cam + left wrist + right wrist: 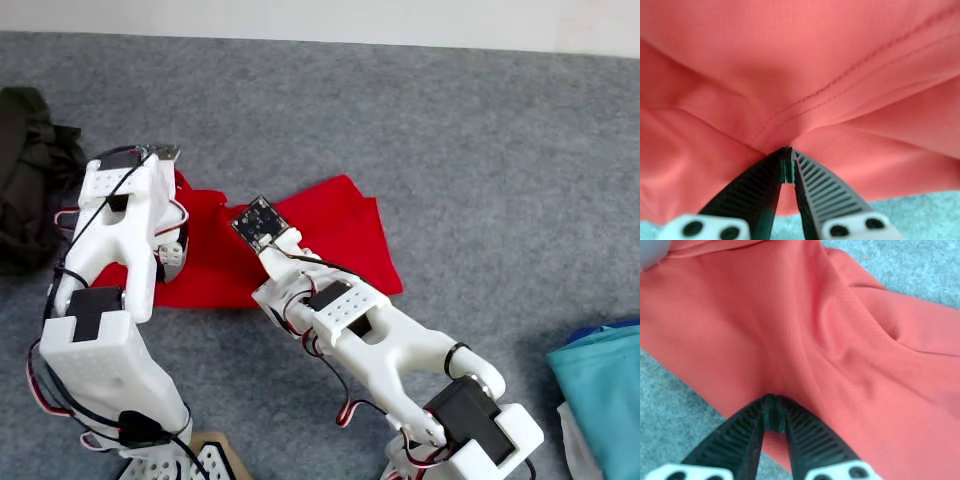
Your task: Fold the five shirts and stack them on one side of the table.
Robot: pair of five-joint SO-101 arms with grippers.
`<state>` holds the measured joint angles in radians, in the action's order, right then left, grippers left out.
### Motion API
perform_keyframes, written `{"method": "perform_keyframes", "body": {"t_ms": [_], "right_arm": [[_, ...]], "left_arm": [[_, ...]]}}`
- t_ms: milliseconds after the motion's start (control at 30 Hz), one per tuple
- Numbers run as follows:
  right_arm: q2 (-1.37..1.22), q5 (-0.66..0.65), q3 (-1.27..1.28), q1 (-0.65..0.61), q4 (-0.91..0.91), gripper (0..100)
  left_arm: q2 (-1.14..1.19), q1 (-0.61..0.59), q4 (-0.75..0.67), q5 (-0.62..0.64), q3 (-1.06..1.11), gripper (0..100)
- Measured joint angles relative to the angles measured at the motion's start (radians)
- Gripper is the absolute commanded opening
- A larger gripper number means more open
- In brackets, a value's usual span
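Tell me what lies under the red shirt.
The red shirt lies on the gray table cover, seen around it. Left tool and right tool pinch it. Anything beneath the cloth is hidden.

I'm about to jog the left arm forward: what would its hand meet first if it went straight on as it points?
The red shirt: the left hand is shut on a fold of it. Pushing on would press into the cloth, probably with the table just beneath, though depth is unclear.
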<state>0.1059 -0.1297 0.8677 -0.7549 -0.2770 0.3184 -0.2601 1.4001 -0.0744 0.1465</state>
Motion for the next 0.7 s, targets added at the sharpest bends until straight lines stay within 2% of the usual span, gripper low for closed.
{"method": "perform_keyframes", "body": {"t_ms": [300,700], "right_arm": [[0.0,0.0,0.0,0.0,0.0,0.8],[0.0,0.0,0.0,0.0,0.0,0.8]], "left_arm": [[0.0,0.002,-0.212,0.028,0.002,1],[0.0,0.002,-0.4,0.064,0.002,1]]}}
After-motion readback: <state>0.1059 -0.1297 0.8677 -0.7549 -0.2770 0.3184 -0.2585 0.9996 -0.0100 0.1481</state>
